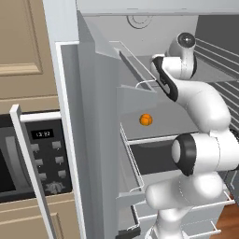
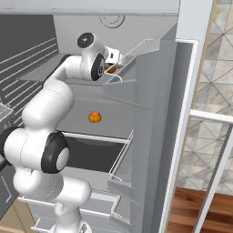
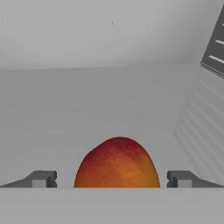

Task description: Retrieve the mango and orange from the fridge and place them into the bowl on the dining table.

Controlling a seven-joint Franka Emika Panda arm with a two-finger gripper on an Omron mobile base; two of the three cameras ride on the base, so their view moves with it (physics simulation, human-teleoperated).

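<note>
The fridge (image 1: 93,140) stands open and my arm reaches onto its upper shelf. There the mango (image 3: 117,162), red shading to orange, lies between the two spread fingers of my gripper (image 3: 116,178), which is open and not touching it. A sliver of the mango (image 2: 110,68) also peeks out beside my hand in the right base view. One shelf lower the orange (image 1: 145,119) (image 2: 94,117) sits alone on a grey shelf of the fridge. The bowl and the dining table are out of view.
Door bins with wire rails (image 1: 133,60) (image 2: 136,50) jut out on both open doors, close to the arm. A pull-out drawer (image 2: 91,152) lies under the orange's shelf. A black-fronted microwave (image 1: 28,158) sits in beige cabinets to the left.
</note>
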